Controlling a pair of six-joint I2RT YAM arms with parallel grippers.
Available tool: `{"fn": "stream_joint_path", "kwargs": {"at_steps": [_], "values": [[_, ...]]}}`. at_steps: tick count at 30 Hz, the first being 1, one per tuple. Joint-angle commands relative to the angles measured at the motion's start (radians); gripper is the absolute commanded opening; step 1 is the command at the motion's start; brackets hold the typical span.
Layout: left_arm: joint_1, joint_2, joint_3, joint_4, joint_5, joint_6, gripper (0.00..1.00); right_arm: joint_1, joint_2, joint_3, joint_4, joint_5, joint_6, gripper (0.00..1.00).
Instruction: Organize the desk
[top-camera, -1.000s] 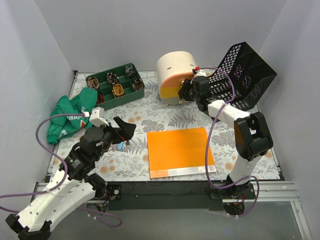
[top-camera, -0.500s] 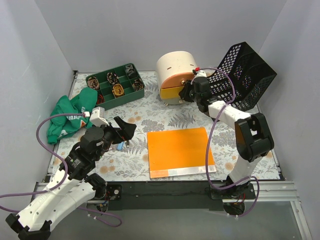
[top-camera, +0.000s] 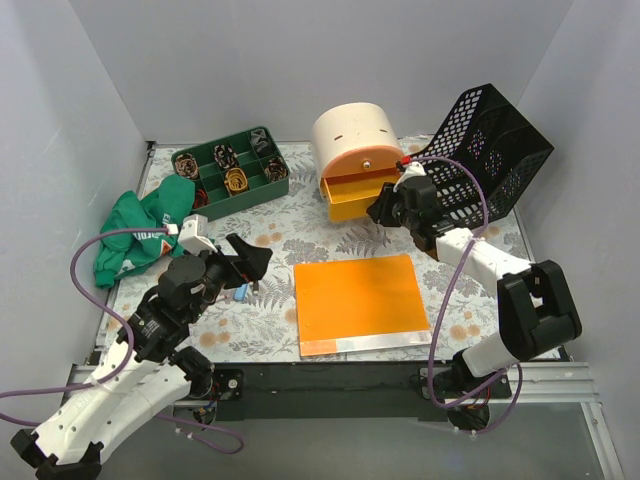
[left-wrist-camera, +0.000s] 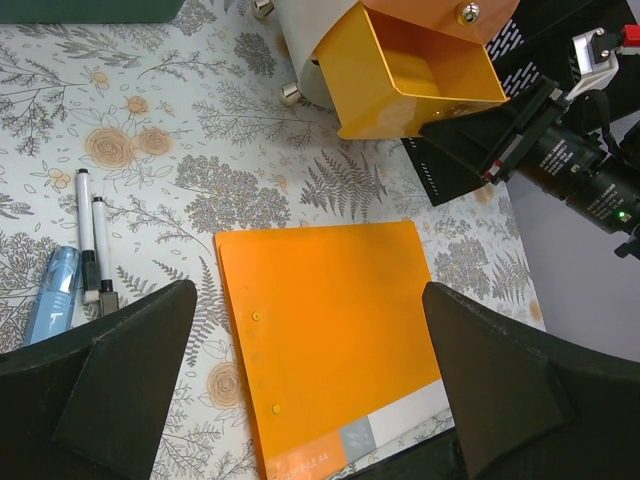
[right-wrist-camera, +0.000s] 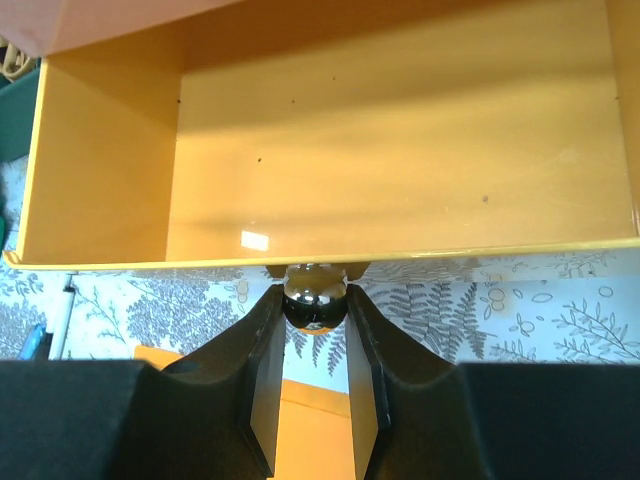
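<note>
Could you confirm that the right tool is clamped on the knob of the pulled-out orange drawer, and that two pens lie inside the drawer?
Not quite: the drawer is empty, as the right wrist view shows; the pens lie out on the desk, seen in the left wrist view. The rest stands: the right tool is clamped on the knob of the pulled-out orange drawer.

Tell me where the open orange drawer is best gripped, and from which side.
Grip the small round knob at the middle of the front of the orange drawer, coming straight from the front, one finger each side. It juts from a flat face with nothing else to pinch. The right gripper is shut on it so.
</note>
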Motion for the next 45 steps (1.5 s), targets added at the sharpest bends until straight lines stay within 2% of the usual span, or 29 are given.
{"fn": "stream_joint_path", "kwargs": {"at_steps": [1, 8, 13, 16, 17, 19, 20, 26, 28, 29, 32, 34, 36, 39, 42, 45], "values": [[0.002, 0.009, -0.011, 0.003, 0.013, -0.005, 0.98, 0.001, -0.062, -0.044, 0.012, -0.032, -0.029, 0.14], [0.004, 0.011, -0.015, 0.006, 0.012, -0.008, 0.98, 0.003, -0.106, -0.070, -0.002, -0.046, -0.029, 0.16], [0.004, 0.020, -0.028, 0.011, 0.007, -0.008, 0.98, 0.001, -0.120, -0.085, -0.015, -0.052, -0.026, 0.25], [0.004, 0.034, -0.034, 0.021, 0.010, -0.010, 0.98, 0.003, -0.106, -0.081, -0.015, -0.052, -0.032, 0.36], [0.004, 0.037, -0.040, 0.021, 0.010, -0.011, 0.98, 0.003, -0.105, -0.079, -0.017, -0.054, -0.033, 0.46], [0.004, 0.046, -0.048, 0.024, 0.009, -0.014, 0.98, 0.003, -0.099, -0.075, -0.017, -0.058, -0.035, 0.54], [0.004, 0.048, -0.054, 0.026, 0.010, -0.014, 0.98, 0.003, -0.097, -0.075, -0.015, -0.062, -0.041, 0.65], [0.004, 0.063, -0.075, 0.029, -0.016, -0.022, 0.98, 0.001, -0.146, -0.087, -0.025, -0.081, -0.110, 0.71], [0.004, 0.077, -0.080, 0.025, -0.029, -0.028, 0.98, 0.000, -0.183, -0.090, -0.040, -0.100, -0.183, 0.72], [0.004, 0.098, -0.078, 0.017, -0.042, -0.030, 0.98, 0.001, -0.193, -0.089, -0.055, -0.109, -0.217, 0.78], [0.004, 0.149, -0.075, 0.011, -0.068, -0.031, 0.98, -0.009, -0.239, -0.096, -0.121, -0.179, -0.347, 0.80], [0.004, 0.175, -0.078, 0.014, -0.082, -0.034, 0.98, -0.025, -0.276, -0.108, -0.172, -0.268, -0.460, 0.83], [0.004, 0.213, -0.081, 0.024, -0.099, -0.048, 0.98, -0.071, -0.298, -0.112, -0.234, -0.467, -0.567, 0.84], [0.010, 0.268, -0.089, 0.034, -0.103, -0.074, 0.98, -0.117, -0.332, -0.105, -0.337, -0.676, -0.758, 0.84], [0.039, 0.319, -0.100, 0.047, -0.102, -0.088, 0.97, -0.124, -0.347, -0.073, -0.423, -0.764, -0.877, 0.85], [0.125, 0.358, -0.115, 0.073, -0.041, -0.068, 0.93, -0.141, -0.358, -0.010, -0.532, -0.793, -0.975, 0.85]]}}
